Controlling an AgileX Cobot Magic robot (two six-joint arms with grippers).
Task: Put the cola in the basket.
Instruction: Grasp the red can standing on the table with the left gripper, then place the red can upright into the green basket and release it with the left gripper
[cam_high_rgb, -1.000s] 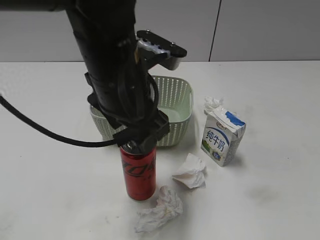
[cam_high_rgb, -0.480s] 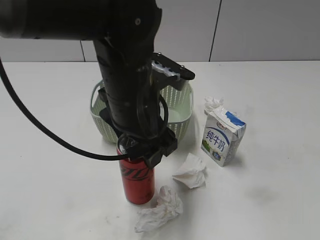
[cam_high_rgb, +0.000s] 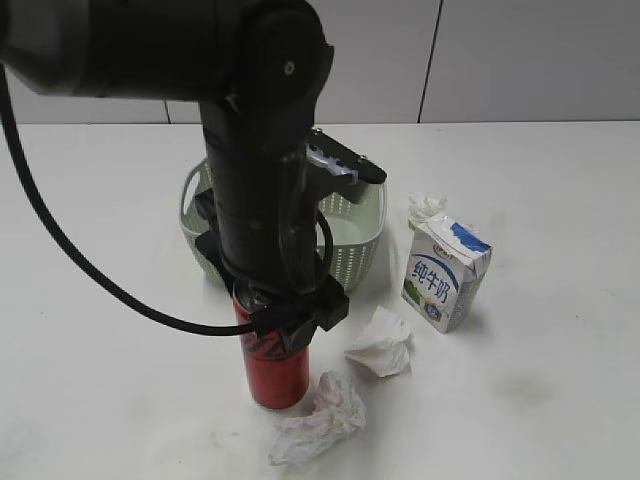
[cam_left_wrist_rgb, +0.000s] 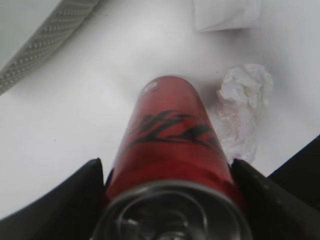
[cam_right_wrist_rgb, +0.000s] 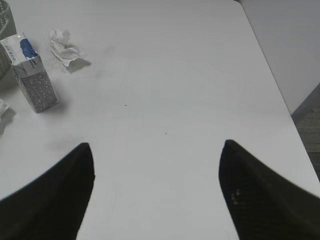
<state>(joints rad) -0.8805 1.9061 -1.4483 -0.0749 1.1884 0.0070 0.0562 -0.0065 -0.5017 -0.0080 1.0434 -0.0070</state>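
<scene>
The cola, a tall slim red can with black lettering, stands upright on the white table just in front of the basket, a pale green slotted one. My left gripper is lowered over the can's top. In the left wrist view its open fingers flank the cola on both sides, near its silver top. A strip of the basket wall shows at the top left there. My right gripper is open and empty over bare table, out of the exterior view.
A white-and-blue milk carton stands right of the basket. Crumpled tissues lie beside the can, in front of it and behind the carton. The left arm hides much of the basket.
My left gripper has come down, from just above the can's top to around its upper part. The can has stayed standing in place.
</scene>
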